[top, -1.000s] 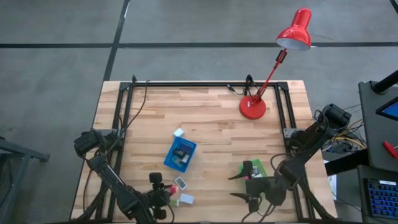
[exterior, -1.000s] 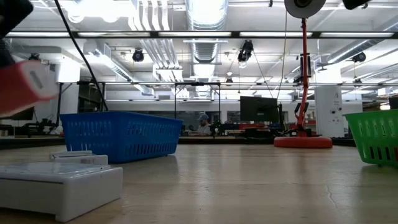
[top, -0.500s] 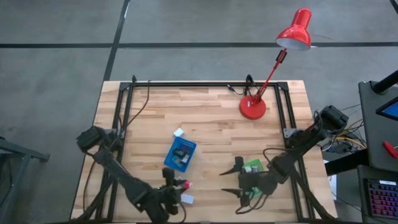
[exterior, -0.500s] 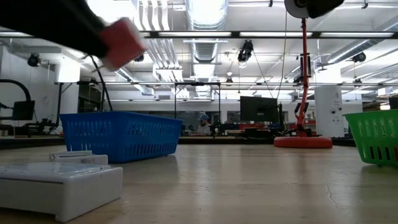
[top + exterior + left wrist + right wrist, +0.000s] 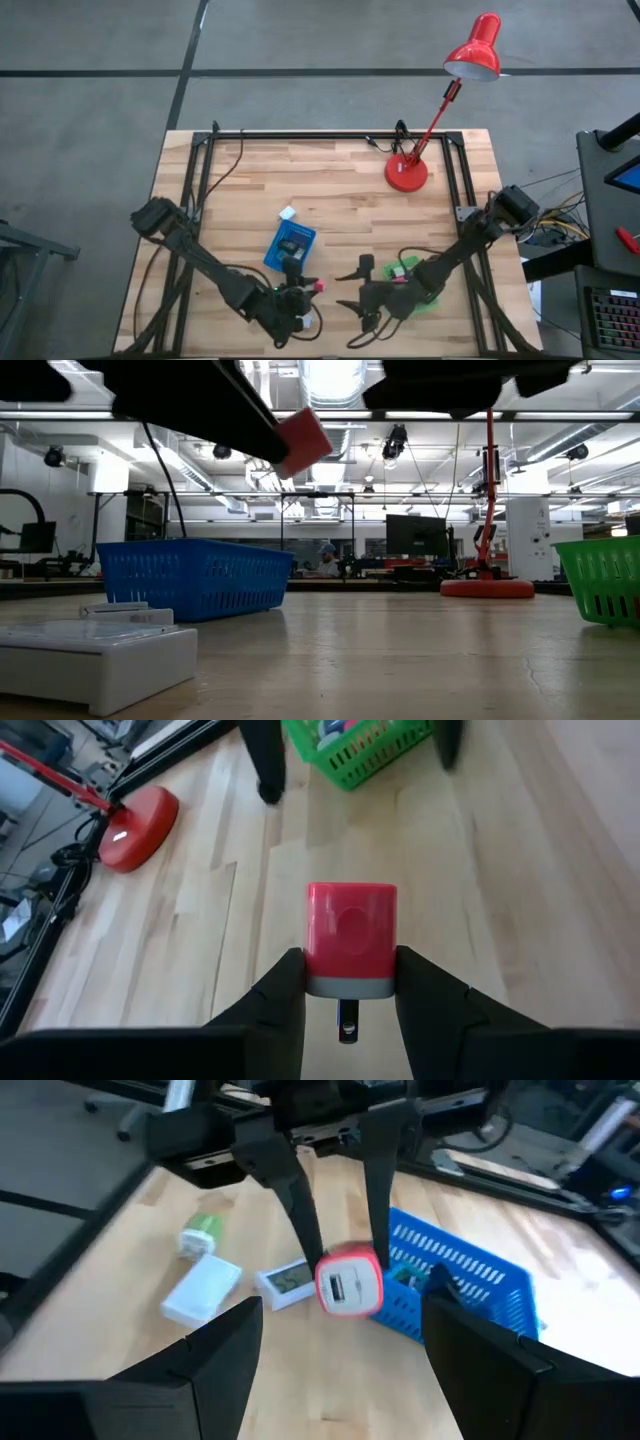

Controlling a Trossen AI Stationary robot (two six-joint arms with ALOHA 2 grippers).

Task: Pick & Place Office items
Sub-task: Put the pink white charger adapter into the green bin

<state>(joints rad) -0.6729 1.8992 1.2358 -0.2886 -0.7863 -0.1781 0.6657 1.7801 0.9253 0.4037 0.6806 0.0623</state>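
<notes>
Red against pale wood, high view: left gripper clamps red block, lifted off surface between blue tray and green tray, probably mid-carry toward one of them. Right gripper just beside, jaws spread wide and empty, facing the block as if awaiting a handover.

Low view: block hangs high, clear of white box below.

Left wrist view: fingers pinch the block's flat sides, narrow hold, block pointed toward green tray.

Right wrist view: white block, display block and green block lie loose on wood, yet to be sorted.
</notes>
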